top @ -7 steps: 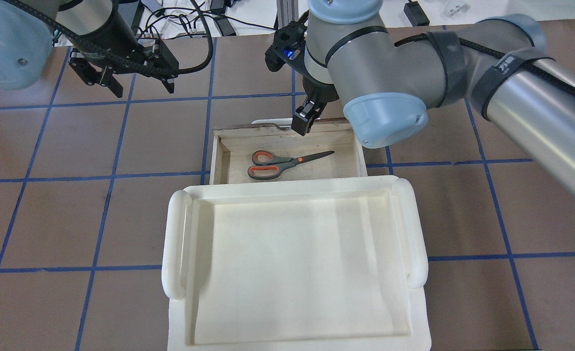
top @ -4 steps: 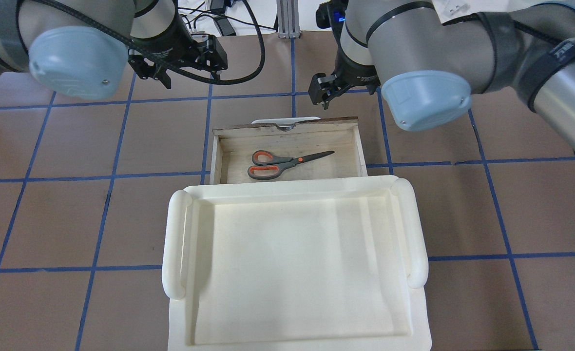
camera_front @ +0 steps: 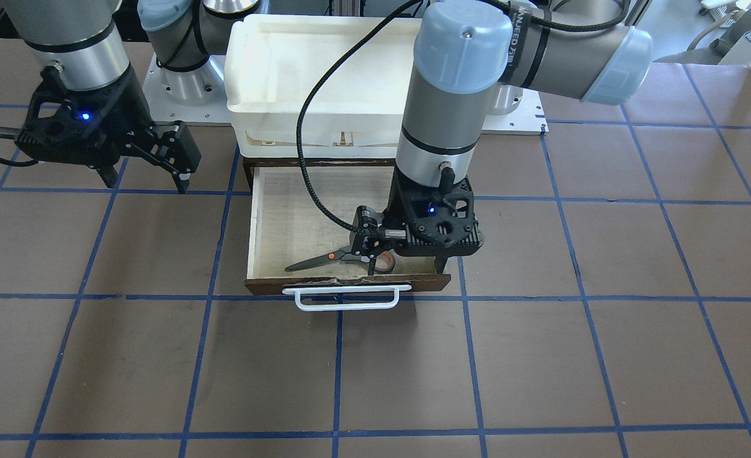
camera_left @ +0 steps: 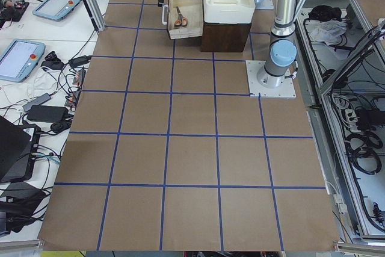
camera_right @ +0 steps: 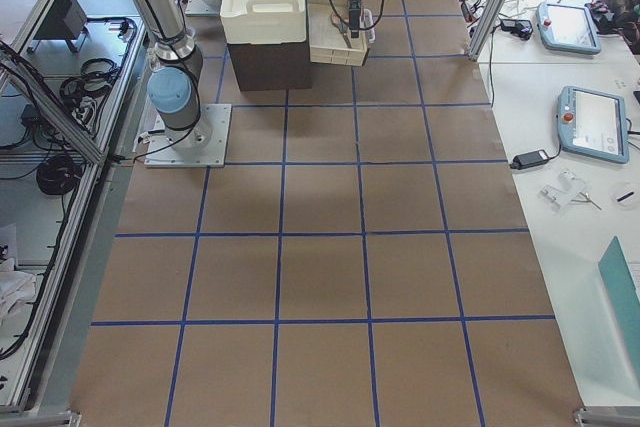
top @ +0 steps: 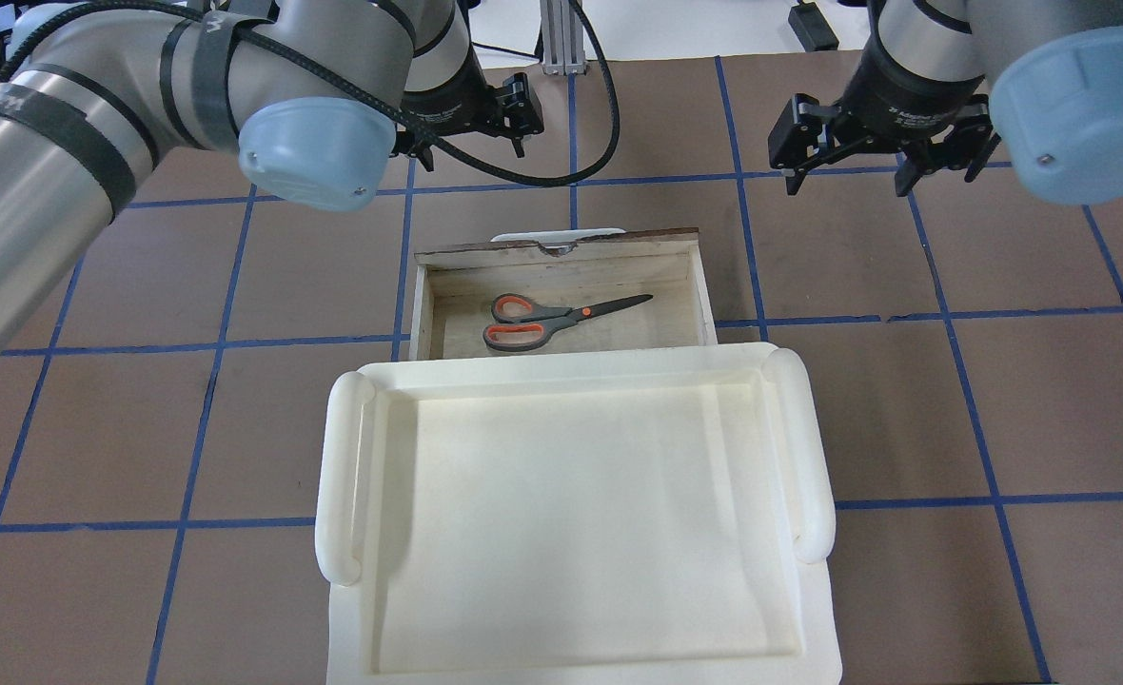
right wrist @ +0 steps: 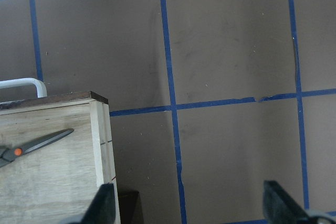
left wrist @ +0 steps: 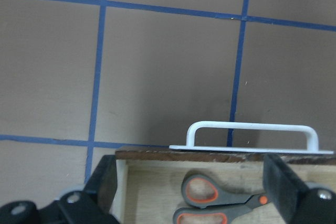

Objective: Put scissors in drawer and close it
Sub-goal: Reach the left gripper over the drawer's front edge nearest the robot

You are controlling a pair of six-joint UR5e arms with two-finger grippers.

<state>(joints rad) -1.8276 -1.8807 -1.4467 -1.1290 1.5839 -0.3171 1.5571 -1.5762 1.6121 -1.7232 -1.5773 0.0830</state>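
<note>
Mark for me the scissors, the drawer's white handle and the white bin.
scissors point(top: 583, 311), overhead view, on the orange pivot dot.
drawer handle point(left wrist: 252, 126), left wrist view, on the middle of the white bar.
white bin point(top: 341, 476), overhead view, on its left rounded rim.

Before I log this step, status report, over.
Left gripper open, empty, above drawer front. Right gripper open, off aside. Scissors flat in drawer, drawer open. Nothing seen blocking.

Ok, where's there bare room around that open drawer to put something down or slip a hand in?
Free: the drawer floor between the scissors and the white bin, and the table beyond the handle. Crowded: the drawer's front strip, where the scissors lie under the left tool.
</note>
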